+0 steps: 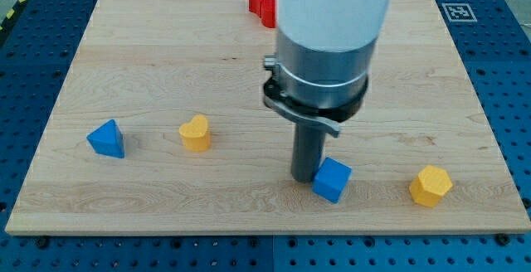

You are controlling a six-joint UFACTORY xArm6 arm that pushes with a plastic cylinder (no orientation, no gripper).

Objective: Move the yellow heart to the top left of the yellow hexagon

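The yellow heart (196,133) lies on the wooden board at the view's left centre. The yellow hexagon (431,186) lies near the view's bottom right. My tip (304,177) rests on the board between them, touching or almost touching the left side of a blue cube (333,179). The tip is well to the right of the heart and to the left of the hexagon.
A blue triangular block (106,138) lies at the view's left, left of the heart. A red block (263,4) sits at the view's top, partly hidden behind the arm (328,48). The board's edge (265,232) runs along the view's bottom.
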